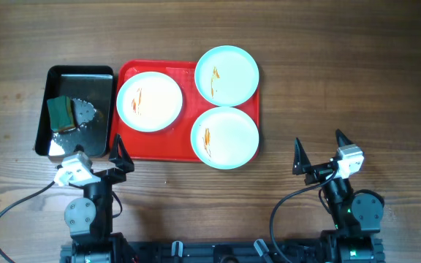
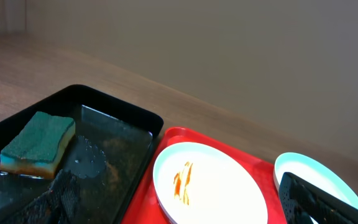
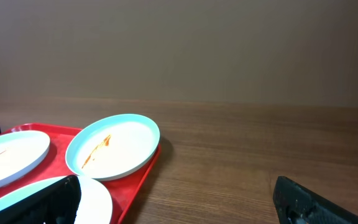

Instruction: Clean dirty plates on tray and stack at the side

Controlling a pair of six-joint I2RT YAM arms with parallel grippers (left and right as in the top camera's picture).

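Left claw (image 1: 85,144): jaws wide, nothing between them. Right claw (image 1: 318,139): jaws wide, also empty. Both are raised above the near side of the brown wooden table (image 1: 342,58).

Large bright red rectangular plastic tray (image 1: 159,146): ahead of the left claw and slightly to its right, with its near rim just beyond that claw's right finger. From the right claw it lies ahead and to the left, well apart.

Three round shallow pale mint-white plates sit on the red tray, each with orange-red sauce streaks (image 2: 183,180):
- Plate A (image 1: 149,101): nearest to the left claw, ahead and to the right. In the left wrist view it lies between the two fingers.
- Plate B (image 1: 224,137): ahead and to the right of the left claw, and the closest plate to the right claw, off its left finger. Its rim overhangs the tray's near edge.
- Plate C (image 1: 226,75): farthest from the left claw, beyond plate B. It overhangs the tray's far right corner.

Small black glossy rectangular tray (image 1: 79,71): just beside the red tray, ahead and to the left of the left claw. A green-topped yellow sponge (image 1: 60,112) lies flat in it.

Ahead of the right claw, between its fingers, is only table.
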